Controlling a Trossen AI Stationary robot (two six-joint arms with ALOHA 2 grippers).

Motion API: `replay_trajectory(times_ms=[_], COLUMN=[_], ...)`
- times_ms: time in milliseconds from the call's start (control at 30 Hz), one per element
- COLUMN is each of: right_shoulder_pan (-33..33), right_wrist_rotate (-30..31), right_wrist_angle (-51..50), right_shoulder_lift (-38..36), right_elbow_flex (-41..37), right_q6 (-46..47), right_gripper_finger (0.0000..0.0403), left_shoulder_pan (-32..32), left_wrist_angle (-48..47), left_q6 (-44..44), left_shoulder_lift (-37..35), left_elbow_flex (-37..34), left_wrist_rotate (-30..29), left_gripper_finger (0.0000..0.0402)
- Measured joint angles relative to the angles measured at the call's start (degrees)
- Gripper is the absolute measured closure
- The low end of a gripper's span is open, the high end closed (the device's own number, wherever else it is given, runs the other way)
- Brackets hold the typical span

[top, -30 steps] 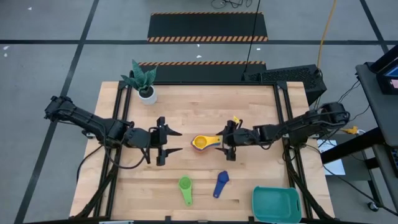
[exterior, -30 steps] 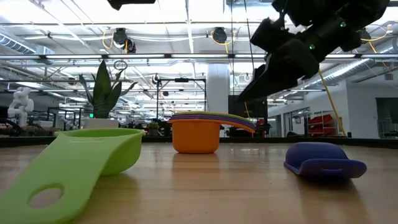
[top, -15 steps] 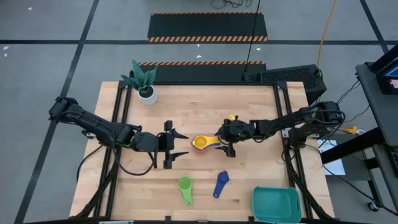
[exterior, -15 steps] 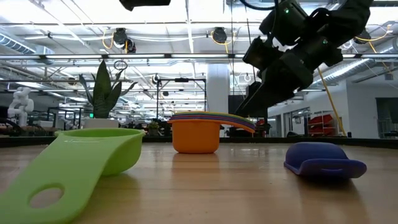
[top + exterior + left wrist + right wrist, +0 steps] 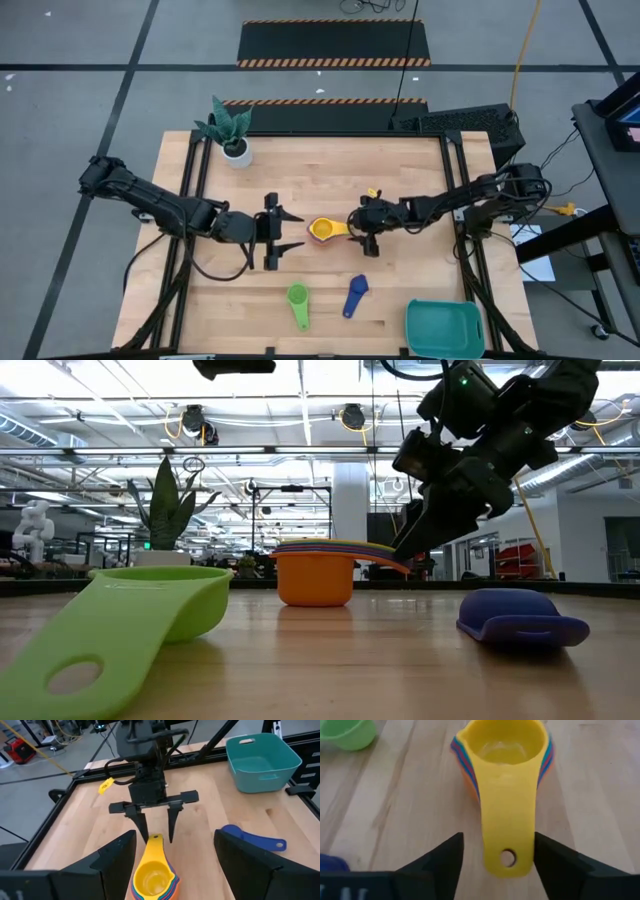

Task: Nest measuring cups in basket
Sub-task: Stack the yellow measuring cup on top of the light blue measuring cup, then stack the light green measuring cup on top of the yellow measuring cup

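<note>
A stack of nested measuring cups (image 5: pixel 322 229), the yellow cup (image 5: pixel 507 750) topmost, sits at the middle of the wooden surface (image 5: pixel 420 175). Its handles (image 5: pixel 154 842) point right, toward the right end effector (image 5: pixel 362 228). That end effector is lowered to the handles, with one finger set on either side of them. In the right wrist view a clear gap is seen between the left finger and the yellow handle, so the jaws stand apart and nothing is grasped yet.

The left end effector (image 5: pixel 276 231) hovers just left of the stack, its fingers spread and holding nothing.

A green cup (image 5: pixel 298 303) and a dark blue cup (image 5: pixel 355 293) lie apart on the near part of the surface. The teal basket (image 5: pixel 445 327) stands at the near right corner, and no cup is seen in it. A potted plant (image 5: pixel 230 132) stands at the far left.

The step in hand is judged to be the grasp of the stack by its handles. Next, the right jaws would need to be closed squarely on the handles. The stack could then be lifted level, so the cups stay nested, and carried to the basket.
</note>
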Motion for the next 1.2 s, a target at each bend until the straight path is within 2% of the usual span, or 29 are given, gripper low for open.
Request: replay_trajectory(times_ms=[200,333,733,933,1100,1200], right_shoulder_pan=[1.19,1.56,3.23,5.74,8.06,9.12], right_wrist_rotate=[1.49,2.82,3.08,9.01,13.45,13.62], right_wrist_angle=[0.03,1.07,0.78,-1.35,-4.23,-5.35], right_shoulder_lift=[0.02,0.04,-1.34,-5.78,-12.49,-16.54], right_elbow_flex=[0.0,0.0,0.0,-0.02,-0.02,-0.02], right_q6=[1.35,1.35,2.84,2.85,2.71,2.51], right_gripper_finger=[0.0238,0.0252,0.0193,0.0173,0.0171,0.0171], left_shoulder_pan=[-0.1,-0.24,-0.52,-2.46,-7.17,-8.46], left_wrist_angle=[-0.01,0.0,-1.44,-0.28,-0.57,-0.41], left_q6=[-0.49,-0.7,-2.58,-5.92,1.52,5.18], left_shoulder_lift=[0.0,0.0,0.0,0.52,4.43,6.89], left_elbow_flex=[0.0,0.0,0.0,0.12,1.34,2.14], left_wrist_rotate=[0.0,0.02,0.11,-0.15,-1.16,-2.08], left_gripper_finger=[0.0131,0.0131,0.0131,0.0131,0.0131,0.0131])
